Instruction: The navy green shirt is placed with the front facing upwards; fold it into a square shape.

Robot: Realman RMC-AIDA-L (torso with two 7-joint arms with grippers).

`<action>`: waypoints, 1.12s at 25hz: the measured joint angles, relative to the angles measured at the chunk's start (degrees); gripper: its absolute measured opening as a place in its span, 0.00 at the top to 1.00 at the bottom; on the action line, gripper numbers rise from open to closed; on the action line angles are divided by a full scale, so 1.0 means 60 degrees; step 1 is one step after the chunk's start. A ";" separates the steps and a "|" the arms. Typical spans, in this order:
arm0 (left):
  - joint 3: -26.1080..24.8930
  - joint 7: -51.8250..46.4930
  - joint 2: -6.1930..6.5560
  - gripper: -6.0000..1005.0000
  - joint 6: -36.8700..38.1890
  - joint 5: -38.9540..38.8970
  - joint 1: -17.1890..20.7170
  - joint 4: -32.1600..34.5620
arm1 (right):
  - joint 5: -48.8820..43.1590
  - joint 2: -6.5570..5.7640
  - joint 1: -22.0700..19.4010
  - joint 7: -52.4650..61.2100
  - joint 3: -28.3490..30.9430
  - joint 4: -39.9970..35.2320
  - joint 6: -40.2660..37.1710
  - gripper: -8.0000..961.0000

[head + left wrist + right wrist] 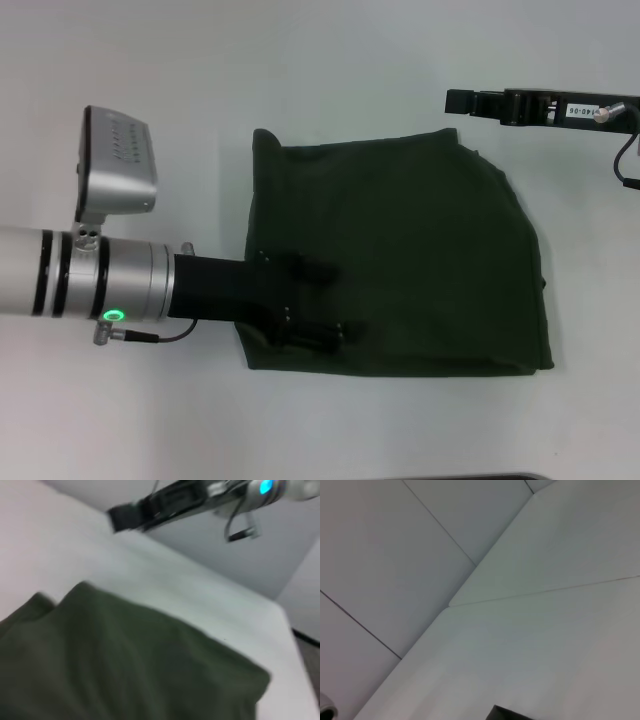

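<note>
The left gripper [325,305] reaches in from the table's left side and lies over the near left part of the navy green shirt [420,250], black against the dark cloth; its fingers [315,270] show spread apart in the head view, one above the fabric and one near the shirt's near edge, and they pinch no cloth. The shirt rests around the middle of the white table [300,80], folded into a rough rectangle with only plain dark green showing. Its near edge runs fairly straight, its right side bulges in a curve, and its far left corner stands up in a small point. Beyond the shirt's far right corner, the right gripper [462,102] hovers over bare table near the far right edge, apart from the cloth; its fingers are closed.
</note>
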 joint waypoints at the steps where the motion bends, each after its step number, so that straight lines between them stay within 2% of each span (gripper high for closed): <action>1: -0.0065 0.0008 0.0003 0.10 0.0230 -0.0008 0.0004 0.0108 | 0.0000 0.0001 -0.0003 -0.0020 0.0000 0.0000 0.0001 0.98; 5: -0.0325 0.0256 0.0011 0.10 0.1069 -0.0332 0.0057 0.0407 | -0.0003 0.0017 -0.0032 -0.0111 0.0000 0.0011 -0.0002 0.98; 8: -0.0479 0.0466 0.0019 0.10 0.1131 -0.0742 0.0062 0.0412 | -0.0007 0.0031 -0.0036 -0.0134 -0.0021 0.0014 -0.0002 0.98; 13: -0.0407 0.0469 -0.0026 0.10 0.0395 -0.0849 -0.0114 0.0279 | -0.0014 0.0090 -0.0040 -0.0182 -0.0041 0.0015 0.0003 0.98; 21: -0.0289 0.0478 -0.0045 0.10 -0.1215 -0.0835 -0.0551 -0.0535 | -0.0015 0.0116 -0.0024 -0.0217 -0.0118 0.0029 0.0005 0.98; 28: 0.0078 0.0417 -0.0033 0.10 -0.1820 -0.0802 -0.0693 -0.0791 | -0.0015 0.0118 -0.0001 -0.0213 -0.0124 0.0029 0.0005 0.98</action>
